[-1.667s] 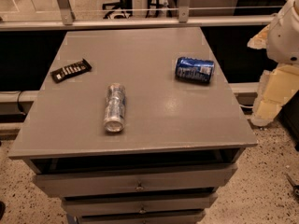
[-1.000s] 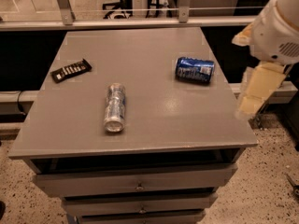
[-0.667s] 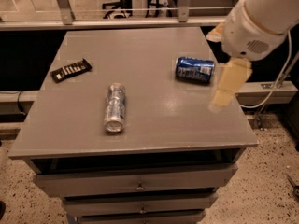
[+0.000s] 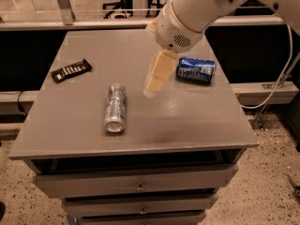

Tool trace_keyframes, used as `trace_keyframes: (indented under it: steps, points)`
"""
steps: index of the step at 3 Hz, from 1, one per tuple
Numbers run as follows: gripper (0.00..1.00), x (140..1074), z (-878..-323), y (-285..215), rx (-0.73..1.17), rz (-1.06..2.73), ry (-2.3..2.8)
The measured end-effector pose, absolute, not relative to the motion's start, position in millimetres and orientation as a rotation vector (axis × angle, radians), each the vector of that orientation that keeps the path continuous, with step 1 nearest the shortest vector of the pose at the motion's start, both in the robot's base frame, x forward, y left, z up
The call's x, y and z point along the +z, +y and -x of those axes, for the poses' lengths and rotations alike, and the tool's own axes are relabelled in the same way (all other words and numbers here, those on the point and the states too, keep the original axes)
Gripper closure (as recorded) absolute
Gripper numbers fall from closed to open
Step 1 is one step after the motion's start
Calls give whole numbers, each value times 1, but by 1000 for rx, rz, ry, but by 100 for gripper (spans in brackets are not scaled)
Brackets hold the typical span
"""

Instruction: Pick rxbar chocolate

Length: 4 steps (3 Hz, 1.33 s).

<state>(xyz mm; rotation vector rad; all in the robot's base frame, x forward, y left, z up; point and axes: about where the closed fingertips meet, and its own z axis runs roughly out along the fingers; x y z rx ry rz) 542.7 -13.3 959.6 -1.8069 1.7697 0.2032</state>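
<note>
Camera view: table (image 4: 197, 125) seen from above
Pincer (image 4: 151, 92): held between silver can (image 4: 115, 108) and blue can (image 4: 195, 70); open and empty
Chocolate bar (image 4: 71, 70): laid flat, far left

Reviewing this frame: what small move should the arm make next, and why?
Probably carry the gripper left in view: it hangs above the table beside the blue can, while the rxbar chocolate lies near the left edge, left of the silver can.

Lettering on the rxbar chocolate (image 4: 71, 71) and blue can (image 4: 195, 70) is unreadable; gripper (image 4: 152, 89) hangs beside the can.
</note>
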Motion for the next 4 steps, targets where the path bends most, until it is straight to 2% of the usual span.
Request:
trace_keyframes:
  steps: [1, 2, 4]
  points:
    - [0, 960, -543, -13, 203, 1807, 1770]
    - [0, 954, -571, 22, 254, 1785, 1716]
    - [0, 905, -649, 165, 477, 1746, 1573]
